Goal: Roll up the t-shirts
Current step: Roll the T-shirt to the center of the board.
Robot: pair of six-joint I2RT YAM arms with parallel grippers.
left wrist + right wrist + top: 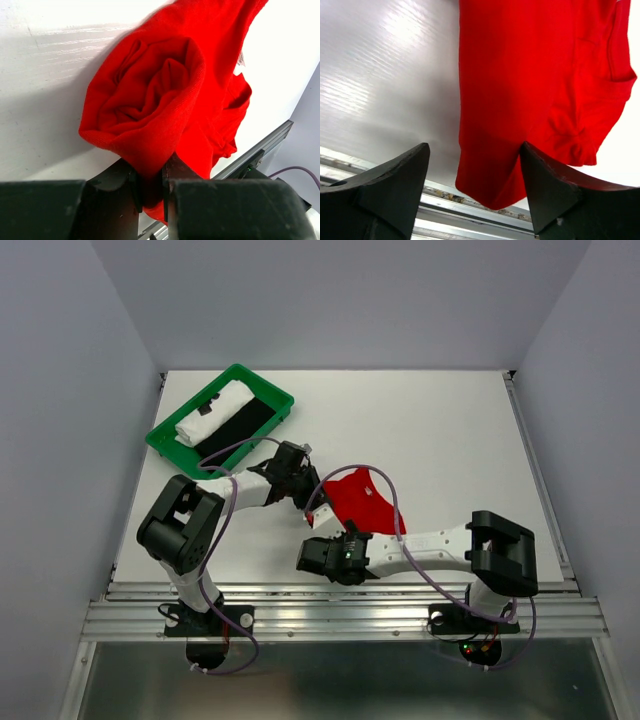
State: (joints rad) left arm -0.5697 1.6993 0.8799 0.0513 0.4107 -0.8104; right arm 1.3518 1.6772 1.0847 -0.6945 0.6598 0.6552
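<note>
Left gripper [149, 182] pinched the rolled end of the red t-shirt [150, 100]. Right gripper [474, 150] stood wide astride its flat end. White t-shirt [215, 410] and black t-shirt [240, 425] lay in the green tray [265, 384], ten o'clock.

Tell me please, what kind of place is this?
Most likely a robotics lab test cell, not a home: a white table boxed in by plain grey walls, left arm and right arm bolted to an aluminium rail, a red t-shirt between them.

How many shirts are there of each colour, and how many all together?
Red t-shirt: 1
White t-shirt: 1
Black t-shirt: 1
Total: 3
</note>
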